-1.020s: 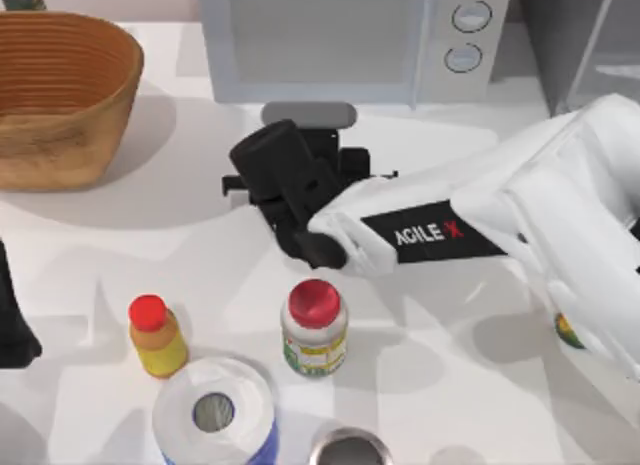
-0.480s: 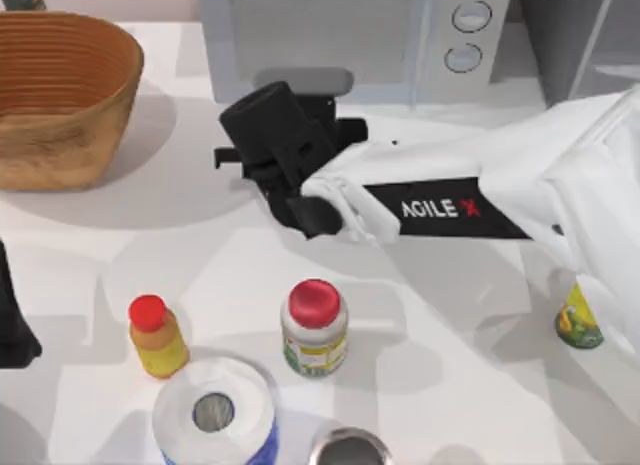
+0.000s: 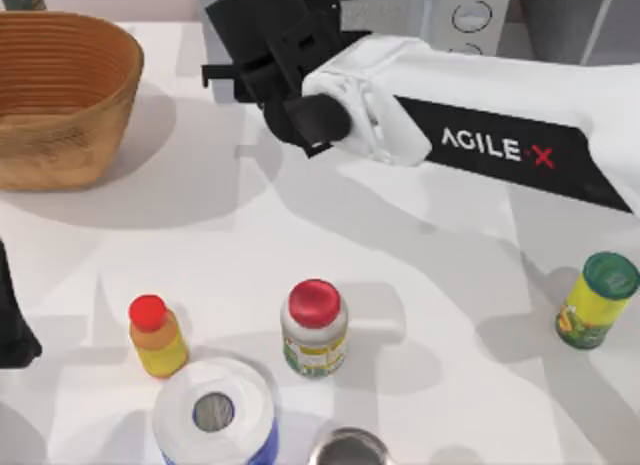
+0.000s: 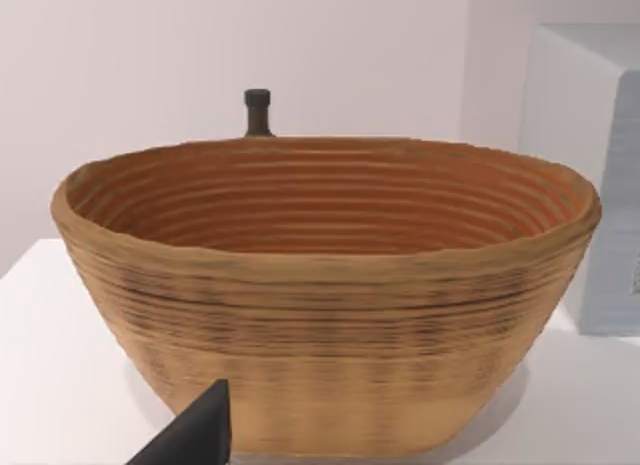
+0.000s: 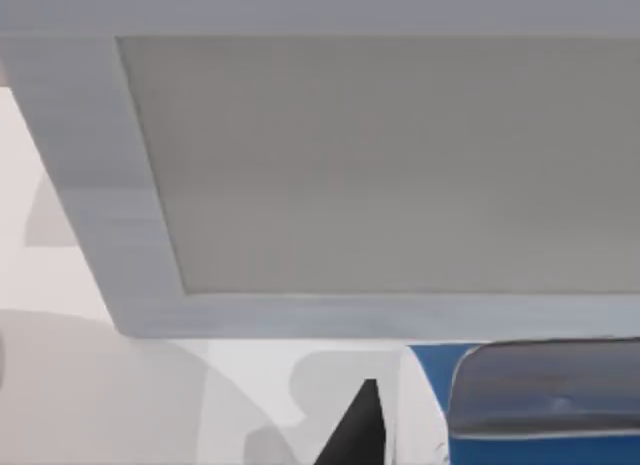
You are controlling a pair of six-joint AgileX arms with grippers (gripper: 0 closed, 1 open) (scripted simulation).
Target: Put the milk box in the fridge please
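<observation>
The right gripper (image 3: 318,10) pinches the milk box (image 5: 545,405) at 12 o'clock, close against the microwave (image 3: 455,20). The fridge (image 3: 575,20) stands at 1 o'clock and the basket (image 3: 60,95) at 10. Bare white table (image 3: 200,235) spreads toward the red-capped jar (image 3: 314,325) at 6. The left gripper (image 3: 10,325) is parked at 8.

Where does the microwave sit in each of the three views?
Top view: microwave at the back edge, partly behind the right arm.
Left wrist view: pale box beside the basket.
Right wrist view: its door panel up close.
Shared landmark: the white table.
</observation>
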